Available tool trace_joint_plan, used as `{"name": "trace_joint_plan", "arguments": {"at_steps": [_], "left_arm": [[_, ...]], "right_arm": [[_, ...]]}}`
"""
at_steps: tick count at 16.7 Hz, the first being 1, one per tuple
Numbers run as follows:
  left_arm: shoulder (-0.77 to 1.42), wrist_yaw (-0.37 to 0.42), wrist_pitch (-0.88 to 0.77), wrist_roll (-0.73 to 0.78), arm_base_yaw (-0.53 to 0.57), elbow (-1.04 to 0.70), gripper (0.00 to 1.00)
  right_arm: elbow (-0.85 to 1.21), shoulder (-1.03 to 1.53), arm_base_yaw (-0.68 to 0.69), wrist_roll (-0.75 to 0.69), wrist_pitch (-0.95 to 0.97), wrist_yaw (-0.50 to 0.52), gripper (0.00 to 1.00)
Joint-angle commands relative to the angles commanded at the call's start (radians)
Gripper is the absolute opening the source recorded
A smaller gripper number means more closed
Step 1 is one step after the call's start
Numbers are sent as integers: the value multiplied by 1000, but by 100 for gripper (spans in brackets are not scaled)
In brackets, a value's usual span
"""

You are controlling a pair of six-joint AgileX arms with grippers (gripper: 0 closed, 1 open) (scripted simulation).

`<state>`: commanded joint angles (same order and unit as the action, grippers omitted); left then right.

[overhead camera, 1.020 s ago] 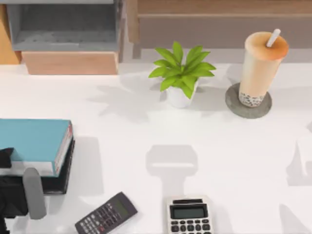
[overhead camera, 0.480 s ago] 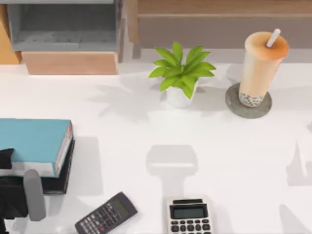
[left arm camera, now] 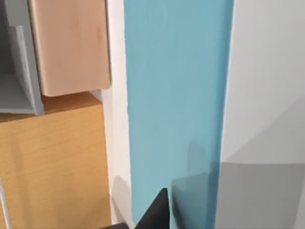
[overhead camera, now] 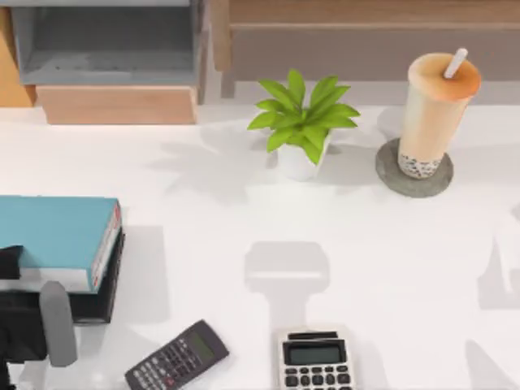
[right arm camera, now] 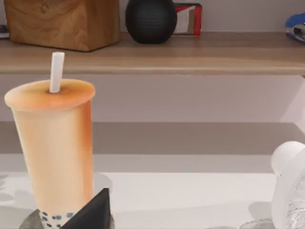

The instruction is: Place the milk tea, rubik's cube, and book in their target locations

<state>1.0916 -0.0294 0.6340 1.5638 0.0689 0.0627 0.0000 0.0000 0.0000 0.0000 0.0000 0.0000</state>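
The left gripper (overhead camera: 16, 272), grip unreadable, sat at the book (overhead camera: 57, 236) atop the black book (overhead camera: 101, 302).

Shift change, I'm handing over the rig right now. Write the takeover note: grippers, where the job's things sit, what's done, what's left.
Left gripper: at the table's left front corner, beside the book stack.
Right gripper: facing the milk tea, well away from it.
Milk tea: upright on the grey coaster, back right. Looks done.
Teal book: lying on the flat black book, left edge. Looks done.
Left: the rubik's cube; find it and its target before moving on.
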Motion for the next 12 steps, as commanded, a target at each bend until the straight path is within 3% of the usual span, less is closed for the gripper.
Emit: {"name": "trace_joint_plan", "arguments": {"at_steps": [12], "left_arm": [[0,0,0,0,0,0,98]], "right_arm": [[0,0,0,0,0,0,100]]}}
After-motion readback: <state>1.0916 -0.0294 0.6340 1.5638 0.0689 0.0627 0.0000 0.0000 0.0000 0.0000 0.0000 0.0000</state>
